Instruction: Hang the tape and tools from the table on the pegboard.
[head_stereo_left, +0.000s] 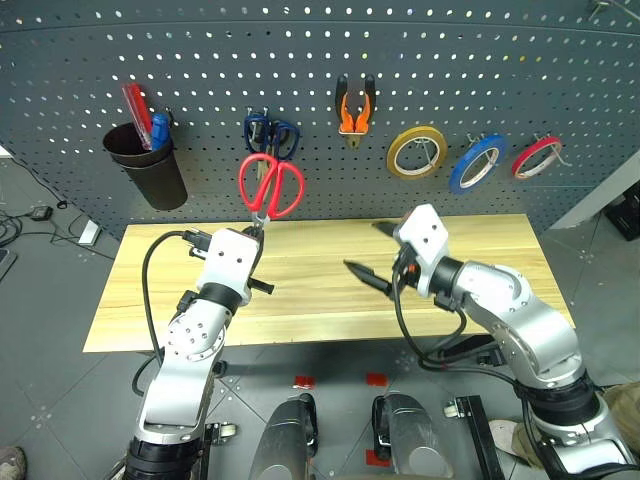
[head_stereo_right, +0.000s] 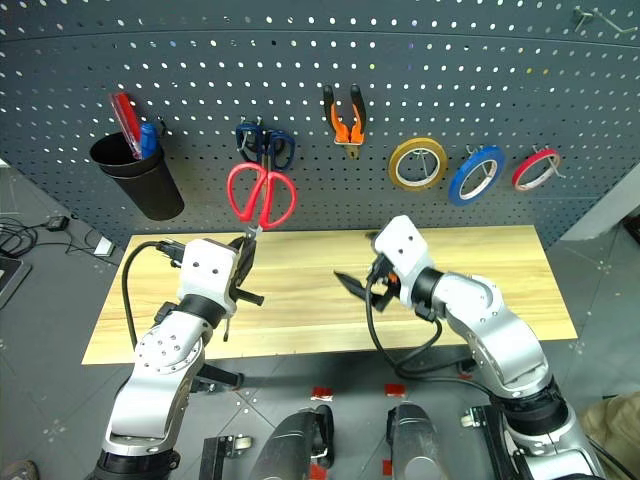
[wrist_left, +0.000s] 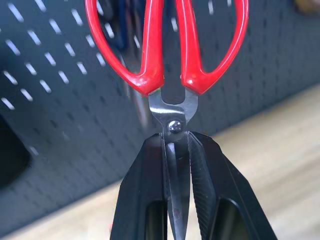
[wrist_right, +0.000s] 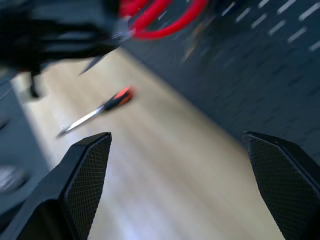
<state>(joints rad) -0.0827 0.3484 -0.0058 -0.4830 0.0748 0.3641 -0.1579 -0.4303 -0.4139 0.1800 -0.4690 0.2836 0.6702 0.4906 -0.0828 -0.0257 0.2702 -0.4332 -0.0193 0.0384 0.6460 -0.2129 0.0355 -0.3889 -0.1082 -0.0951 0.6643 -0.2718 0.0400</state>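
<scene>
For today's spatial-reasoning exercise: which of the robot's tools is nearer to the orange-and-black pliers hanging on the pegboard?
Right. The left tool, gripping the red scissors, is below and left of the pliers. The open right tool sits almost directly below them, seemingly nearer.

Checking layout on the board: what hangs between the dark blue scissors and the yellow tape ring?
In the left eye view, the orange-and-black pliers hang on the pegboard between the dark blue scissors and the yellow tape ring.

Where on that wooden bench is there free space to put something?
The table is bare between the two hands and at its right end, beyond the right hand. Busier near the left hand, holding the red scissors, with a screwdriver lying there.
</scene>
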